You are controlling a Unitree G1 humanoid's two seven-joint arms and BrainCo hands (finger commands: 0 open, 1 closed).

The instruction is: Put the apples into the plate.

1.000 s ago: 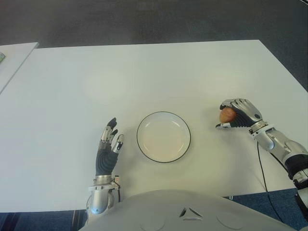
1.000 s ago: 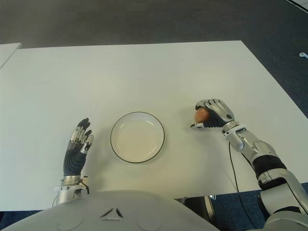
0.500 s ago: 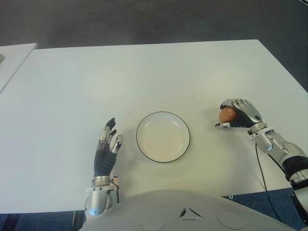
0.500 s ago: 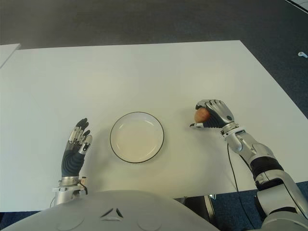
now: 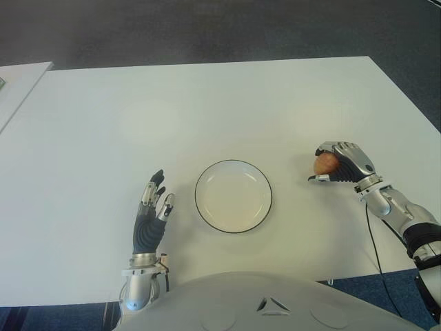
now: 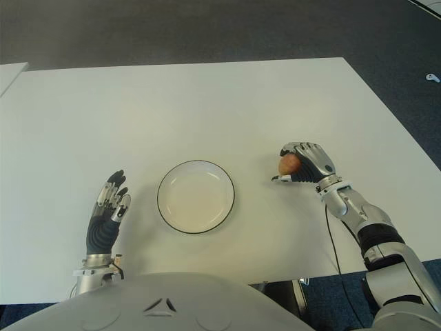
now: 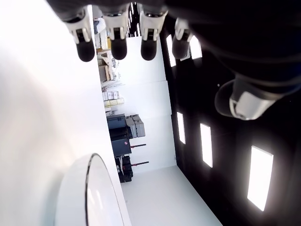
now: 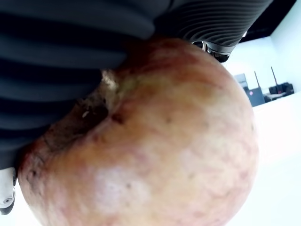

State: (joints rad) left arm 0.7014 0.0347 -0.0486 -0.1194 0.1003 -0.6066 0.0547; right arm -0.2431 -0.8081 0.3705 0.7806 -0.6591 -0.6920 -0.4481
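A reddish-yellow apple (image 5: 324,164) sits inside my right hand (image 5: 339,164), whose fingers curl around it at the table's right side. The right wrist view is filled by the apple (image 8: 155,141) pressed against the dark palm. A white plate (image 5: 233,196) with a thin dark rim lies empty near the table's front middle, to the left of the apple. My left hand (image 5: 153,210) shows left of the plate with its fingers straight and spread, holding nothing. The plate's rim (image 7: 91,188) shows in the left wrist view.
The white table (image 5: 207,110) stretches wide behind the plate. A second white table edge (image 5: 17,83) stands at the far left. Dark floor lies beyond the table's far edge and to its right.
The left hand has barely moved. The right hand with the apple has stayed in place.
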